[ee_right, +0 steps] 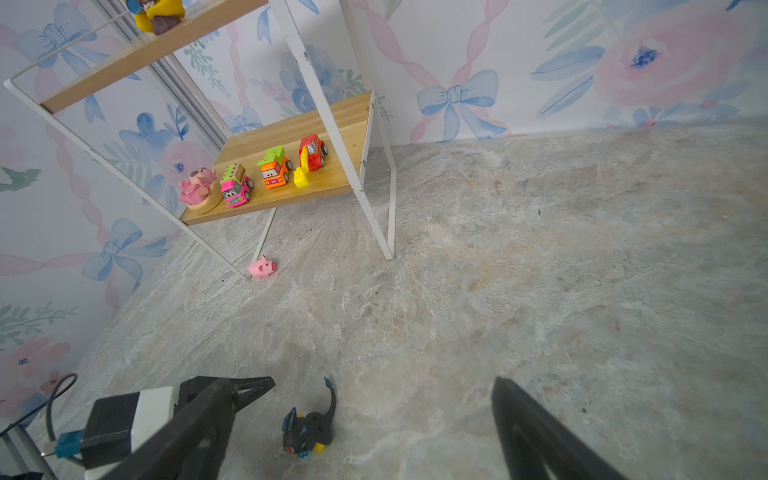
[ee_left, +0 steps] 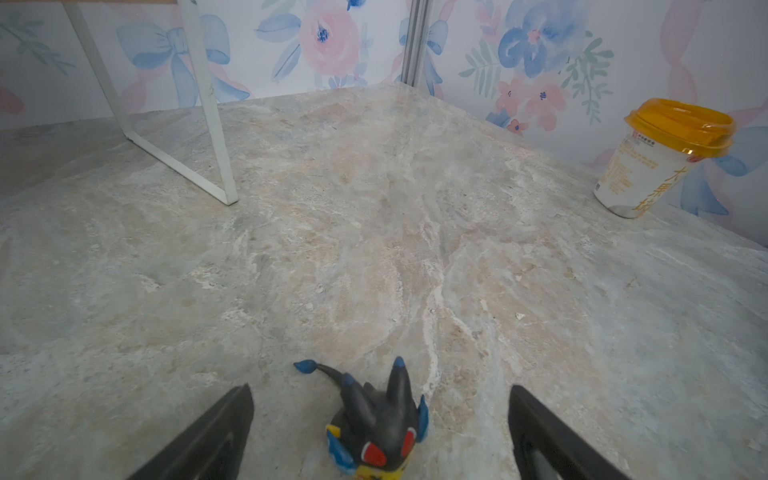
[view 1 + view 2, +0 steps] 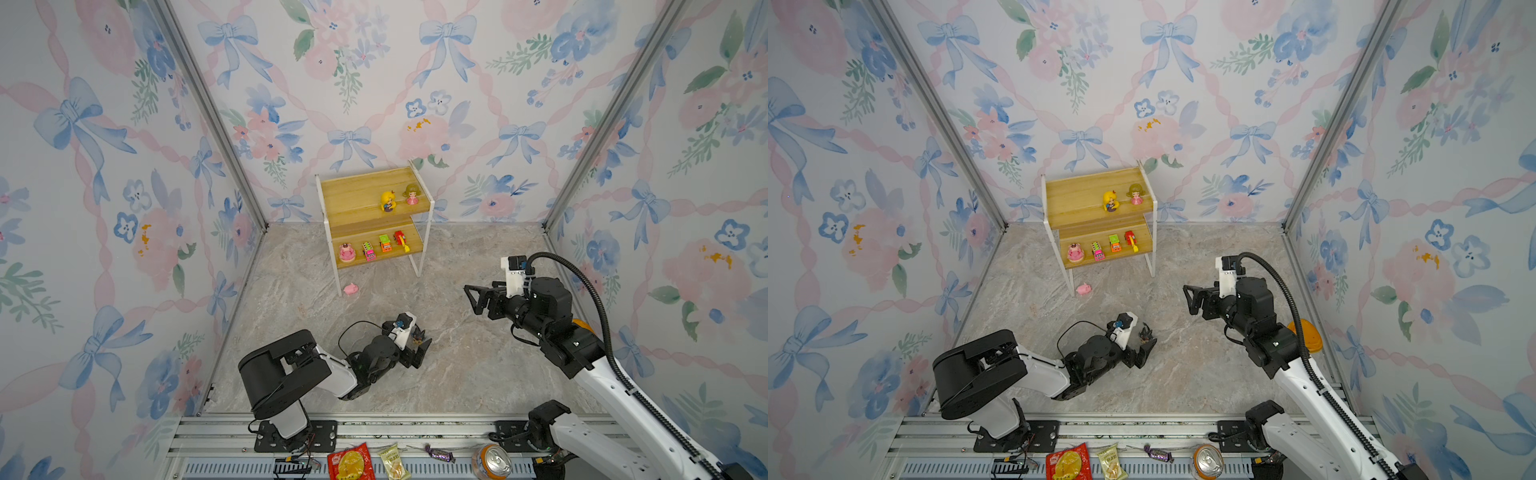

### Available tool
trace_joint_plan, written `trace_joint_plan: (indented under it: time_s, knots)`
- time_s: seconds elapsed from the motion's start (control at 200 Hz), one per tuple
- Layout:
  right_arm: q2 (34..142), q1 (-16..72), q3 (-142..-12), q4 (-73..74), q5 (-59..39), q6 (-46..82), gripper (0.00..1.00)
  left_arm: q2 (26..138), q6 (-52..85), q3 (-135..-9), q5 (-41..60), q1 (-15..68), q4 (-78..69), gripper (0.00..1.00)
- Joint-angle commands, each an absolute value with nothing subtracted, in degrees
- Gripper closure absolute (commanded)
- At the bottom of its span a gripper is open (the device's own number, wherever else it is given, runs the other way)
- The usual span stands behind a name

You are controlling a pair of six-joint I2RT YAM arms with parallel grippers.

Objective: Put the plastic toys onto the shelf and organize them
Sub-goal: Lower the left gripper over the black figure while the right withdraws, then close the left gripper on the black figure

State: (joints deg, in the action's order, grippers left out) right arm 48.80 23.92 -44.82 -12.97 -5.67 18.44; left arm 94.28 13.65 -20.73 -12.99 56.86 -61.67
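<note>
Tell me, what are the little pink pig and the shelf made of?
The pink pig looks like smooth plastic or rubber: even colour, rounded edges. The shelf boards look wooden, with grain lines; its frame seems white-painted metal, thin and chipped.

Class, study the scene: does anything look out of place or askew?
Two toys are off the shelf: the pig on the floor by its front leg, the black figure on the floor inside the open left gripper.

The black-yellow figure [image 2: 376, 432] is cut off by the edge of the left wrist view; the yellow-haired figure [image 1: 160, 14] is cut off likewise in the right wrist view.
</note>
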Motion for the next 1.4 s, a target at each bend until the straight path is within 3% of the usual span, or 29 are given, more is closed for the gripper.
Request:
trace_joint_plan:
  time_s: [0.0,1.025,1.395]
  knots:
    - [48.1,23.3,-43.7,-11.2,-6.7,17.4,0.02,95.8,12.3,-22.2,-12.9,56.0,-62.5,0.03]
    - [51.9,23.1,-43.3,-8.5,-8.7,16.2,0.03,103.8,12.7,-29.8,-8.8,52.4,-56.4,0.08]
    - [53.0,22.8,-43.1,-7.6,-9.3,16.3,0.03,104.2,13.7,-30.6,-8.5,51.5,-55.2,0.23]
